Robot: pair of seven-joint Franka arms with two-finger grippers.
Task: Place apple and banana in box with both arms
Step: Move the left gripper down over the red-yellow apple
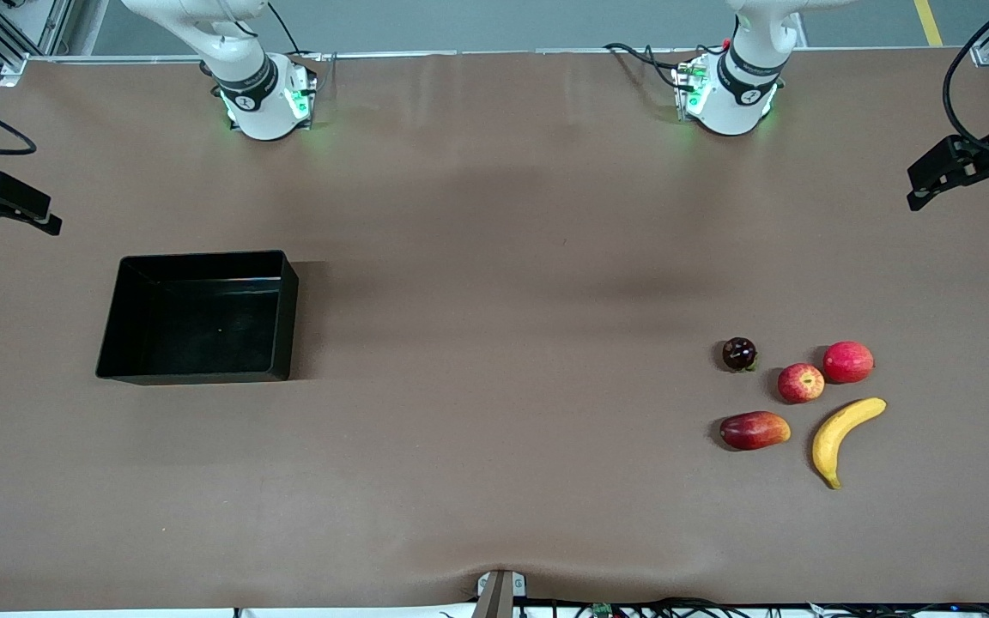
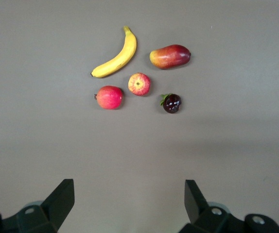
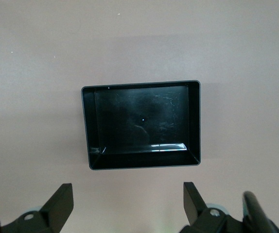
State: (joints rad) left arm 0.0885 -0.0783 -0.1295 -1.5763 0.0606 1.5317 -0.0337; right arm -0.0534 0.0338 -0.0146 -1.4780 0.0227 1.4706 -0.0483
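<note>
The black box (image 1: 199, 316) sits on the brown surface (image 1: 494, 257) toward the right arm's end, with nothing inside it. The right wrist view looks straight down into the box (image 3: 142, 125), and the right hand (image 3: 128, 203) hangs high above the bare surface just beside it, its two fingers (image 3: 61, 204) spread wide and pinching nothing.

The fruits lie in a loose cluster toward the left arm's end of the surface, well apart from the box. The small apple (image 1: 801, 383), red with pale streaks, rests in the middle of the group. The banana (image 1: 842, 436) lies nearer to the front camera than the apple, curved, close to it but not touching. A larger plain pinkish-red fruit (image 1: 848, 361) sits just beside the apple. A long red-yellow fruit (image 1: 755, 430) lies beside the banana, toward the box end of the cluster. A small dark purple fruit (image 1: 739, 354) with a bit of green at its base sits apart from the apple, farther from the front camera than the long fruit.

The left wrist view shows the same five fruits on the surface, among them the apple (image 2: 139, 84) and the banana (image 2: 116, 56). The left hand (image 2: 130, 201) hangs high over bare surface near the cluster, its fingers (image 2: 64, 200) spread wide and holding nothing
</note>
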